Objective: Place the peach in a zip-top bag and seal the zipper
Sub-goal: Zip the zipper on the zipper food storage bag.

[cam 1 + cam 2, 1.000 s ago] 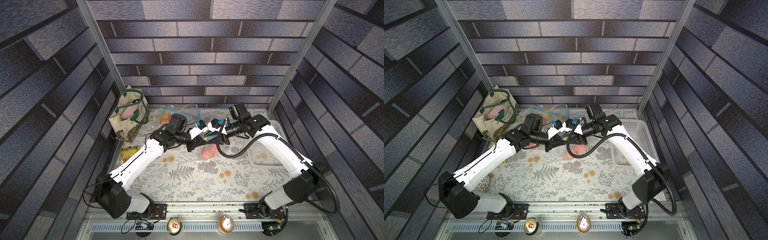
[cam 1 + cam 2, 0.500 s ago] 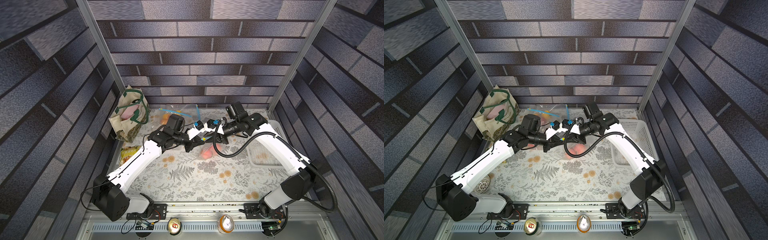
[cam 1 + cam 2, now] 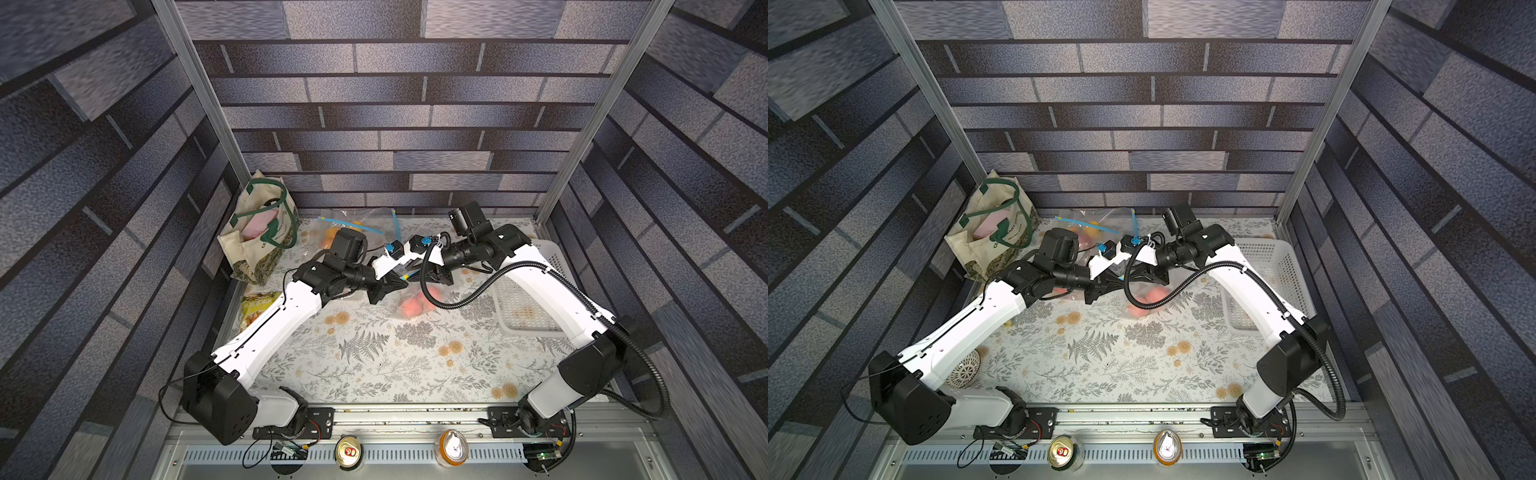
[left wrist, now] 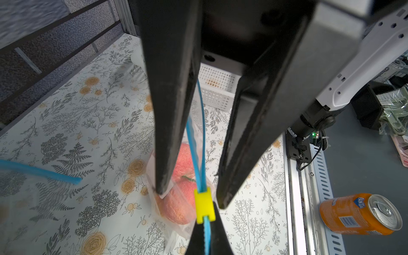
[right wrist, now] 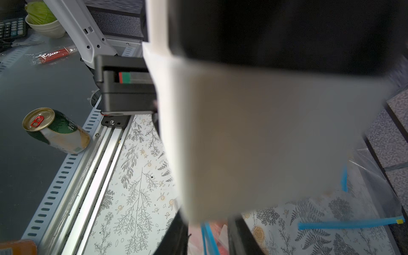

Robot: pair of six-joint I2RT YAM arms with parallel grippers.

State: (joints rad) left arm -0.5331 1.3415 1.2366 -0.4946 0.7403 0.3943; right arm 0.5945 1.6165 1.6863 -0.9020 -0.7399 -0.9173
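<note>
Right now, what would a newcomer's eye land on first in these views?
The two arms meet mid-table over a zip-top bag with peaches inside. The left gripper is shut on the blue zipper strip, and the right gripper straddles the strip at the yellow slider. Around them are a tote bag back left, a white basket on the right, and a green can and an orange can on the front rail.

Soft, even light from above in both top views: the floral tablecloth (image 3: pixel 374 361) is bright, the wall panels (image 3: pixel 104 124) dim and stretched toward the corners. In the right wrist view a blurred white mass (image 5: pixel 254 132) fills the centre.
</note>
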